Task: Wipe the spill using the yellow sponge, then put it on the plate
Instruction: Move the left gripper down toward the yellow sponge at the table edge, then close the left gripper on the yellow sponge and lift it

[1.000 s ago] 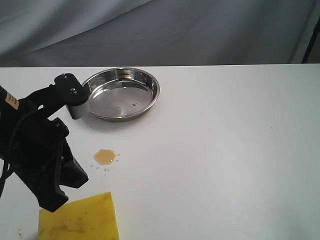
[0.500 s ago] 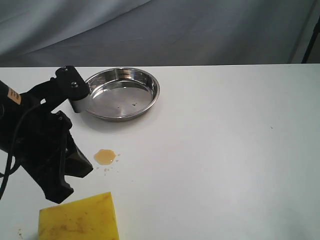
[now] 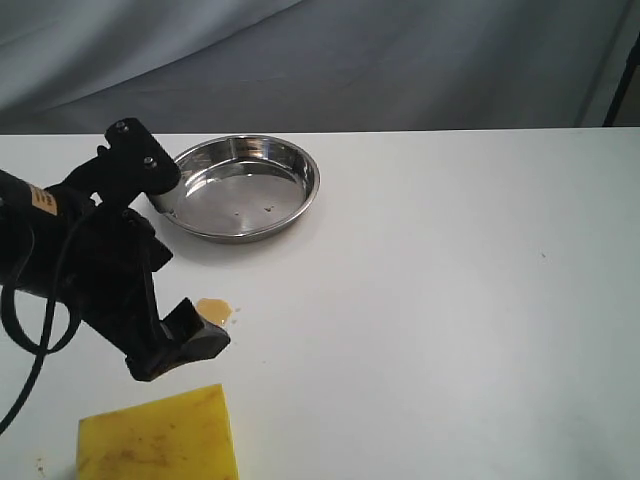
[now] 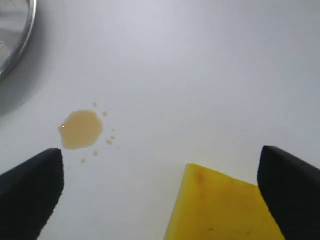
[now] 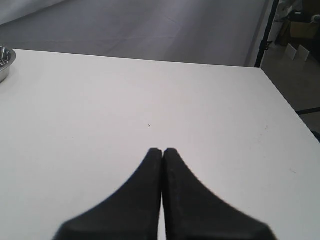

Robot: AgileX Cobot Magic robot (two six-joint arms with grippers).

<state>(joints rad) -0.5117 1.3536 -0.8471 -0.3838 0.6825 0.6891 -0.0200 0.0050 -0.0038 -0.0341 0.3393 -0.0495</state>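
The yellow sponge (image 3: 158, 440) lies flat at the table's front left corner, cut off by the frame edge. Just beyond it sits the small amber spill (image 3: 214, 311) with tiny droplets. My left gripper (image 3: 180, 348) hovers open between sponge and spill, one finger overlapping the spill's edge. In the left wrist view the spill (image 4: 81, 129) and a sponge corner (image 4: 225, 210) both lie between the wide-spread fingers of the gripper (image 4: 161, 152), which holds nothing. The steel plate (image 3: 310, 185) stands at the back left. My right gripper (image 5: 163, 150) is shut and empty over bare table.
The white table (image 3: 450, 300) stretches to the right of the spill, with a grey cloth backdrop behind it. The plate's rim (image 5: 5, 62) shows far off in the right wrist view. The table's right edge (image 5: 280, 95) drops to the floor.
My left arm has moved away from the sponge's left end, toward the back and to the right, and now hangs by the spill. Sponge, spill and plate have not moved.
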